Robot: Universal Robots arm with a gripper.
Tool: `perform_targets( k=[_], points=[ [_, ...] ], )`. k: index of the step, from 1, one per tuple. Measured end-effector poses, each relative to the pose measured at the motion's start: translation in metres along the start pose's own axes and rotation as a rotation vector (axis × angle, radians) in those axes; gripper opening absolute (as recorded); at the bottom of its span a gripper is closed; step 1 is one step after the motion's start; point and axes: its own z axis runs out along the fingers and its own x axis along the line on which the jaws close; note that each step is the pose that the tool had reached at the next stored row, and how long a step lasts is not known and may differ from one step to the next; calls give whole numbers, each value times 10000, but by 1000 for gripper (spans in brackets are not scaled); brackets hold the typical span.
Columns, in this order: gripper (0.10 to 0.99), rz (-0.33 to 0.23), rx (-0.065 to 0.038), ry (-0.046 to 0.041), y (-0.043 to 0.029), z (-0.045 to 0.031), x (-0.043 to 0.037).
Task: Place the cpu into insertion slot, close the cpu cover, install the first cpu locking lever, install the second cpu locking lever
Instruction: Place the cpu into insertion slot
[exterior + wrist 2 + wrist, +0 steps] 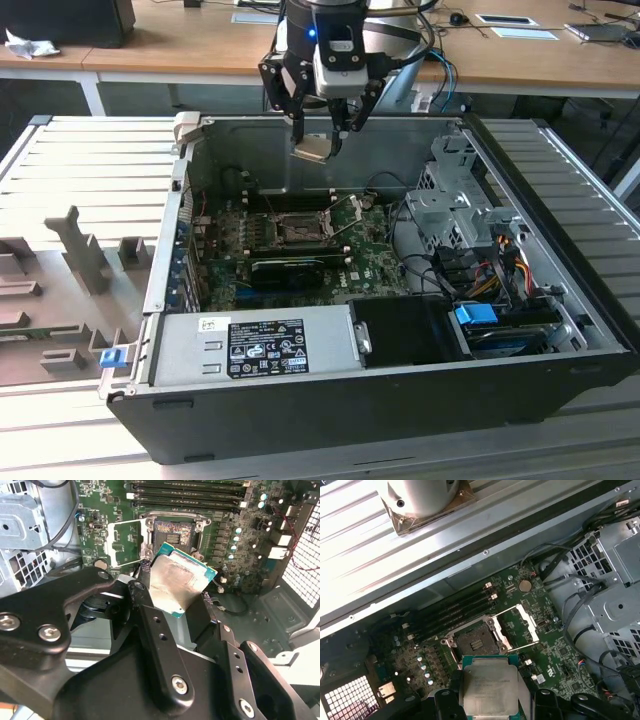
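Now we find the gripper (pixel 318 140) closed on the cpu (pixel 312 149), its fingers (pixel 145 597) clamping two opposite edges of the chip. The pale metal top faces both wrist cameras. The chip hangs in the air above the open case (pixel 350 410), over the green board (pixel 372 272) and well clear of it. Near the middle of the board, the slot (pixel 298 229) lies bare, with long black memory slots (pixel 285 200) between it and one board edge. The cover (pixel 520 625) is swung open and lies off one side of the slot, and we see the board through its square opening. In both wrist views, the slot's dark contact field shows uncovered beyond the chip's edge.
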Motion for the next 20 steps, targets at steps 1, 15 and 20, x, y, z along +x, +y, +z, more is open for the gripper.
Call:
perform_targets(
  k=[1,15,20],
  points=[
    [529,21,0,-2,0,0,0],
    [529,409,-7,-37,-1,9,0],
    [529,623,-12,-57,-1,15,0]
  ],
)
